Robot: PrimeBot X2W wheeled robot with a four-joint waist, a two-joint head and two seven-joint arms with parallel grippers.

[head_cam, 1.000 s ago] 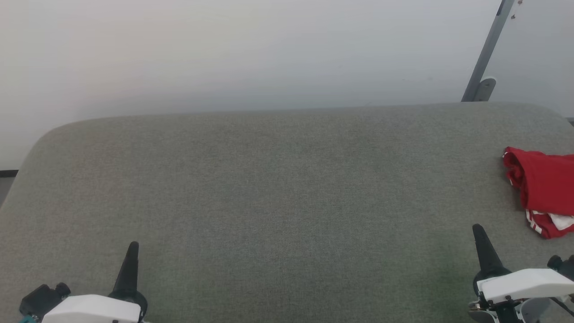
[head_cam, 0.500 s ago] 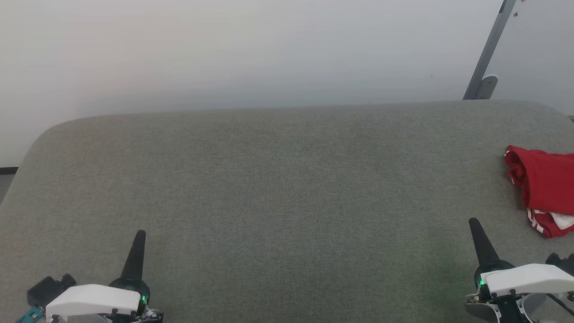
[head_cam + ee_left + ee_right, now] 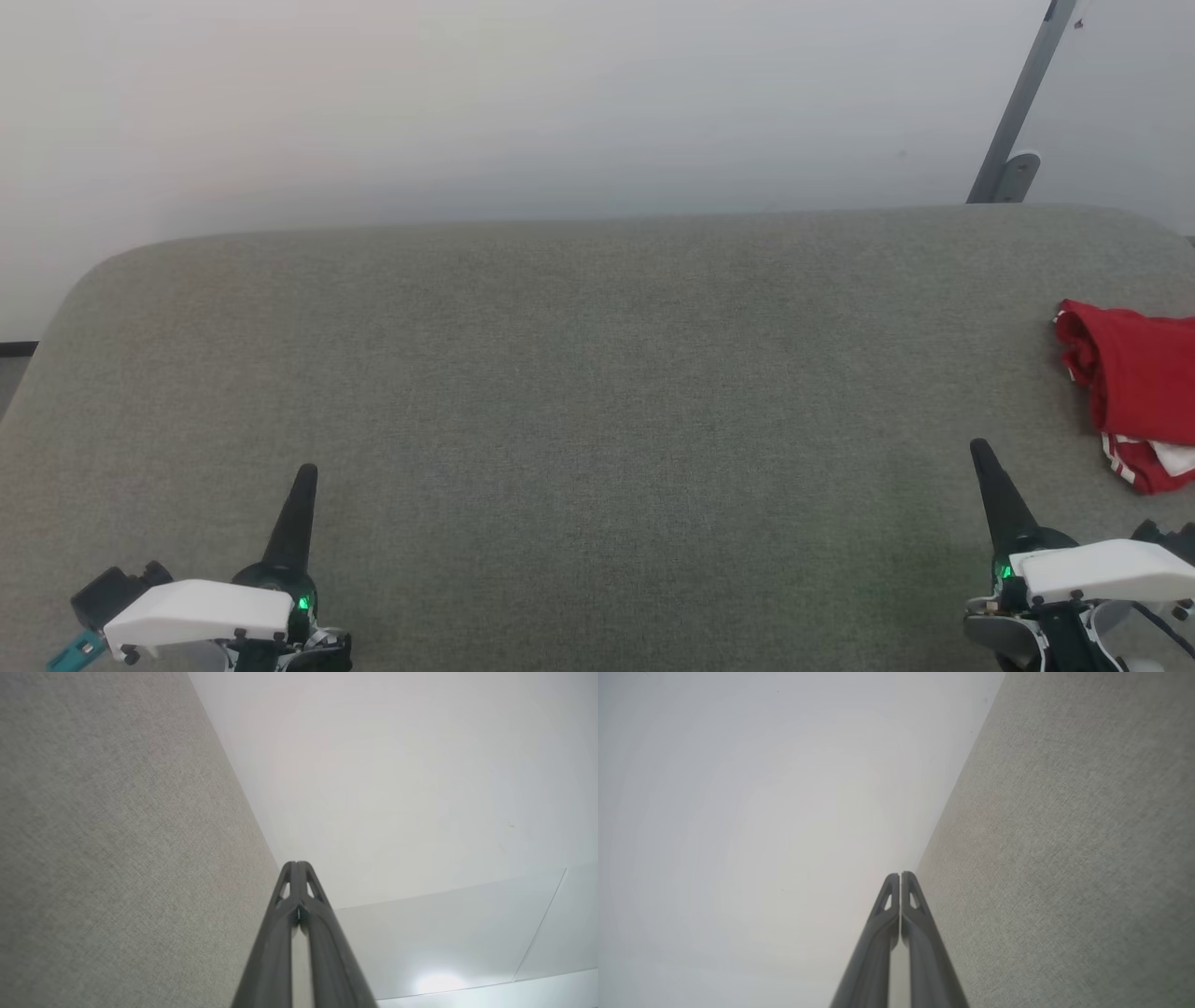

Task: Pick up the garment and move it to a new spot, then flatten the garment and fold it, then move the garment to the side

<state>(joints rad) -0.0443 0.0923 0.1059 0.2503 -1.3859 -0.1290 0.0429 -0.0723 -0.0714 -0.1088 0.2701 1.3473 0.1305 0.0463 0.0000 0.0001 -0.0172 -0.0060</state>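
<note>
The left gripper (image 3: 303,478) has its two dark fingers pressed together, so in the head view they look like one thin spike pointing up. It holds nothing. In the left wrist view the fingers (image 3: 279,938) meet at the tips, with the grey fabric on one side and the pale wall on the other. The right gripper (image 3: 982,457) is closed in the same way and also holds nothing; in the right wrist view its fingers (image 3: 920,938) come together only toward the tips. A small green light (image 3: 302,604) shines on the left wrist, and another one (image 3: 1005,571) on the right wrist.

Both grippers hover over the near part of a wide padded surface (image 3: 597,373) covered in grey-green woven cloth.

The garment (image 3: 1134,373) lies folded at the right edge of this surface, beyond the right gripper and apart from it. It is red, with red-white stripe trim (image 3: 1116,457) at its near end. It is partly cut off by the edge of the picture, and no writing can be read on the part that shows.

Behind the surface stands a plain pale wall (image 3: 467,112), with a grey metal bar (image 3: 1018,103) leaning at the upper right.
</note>
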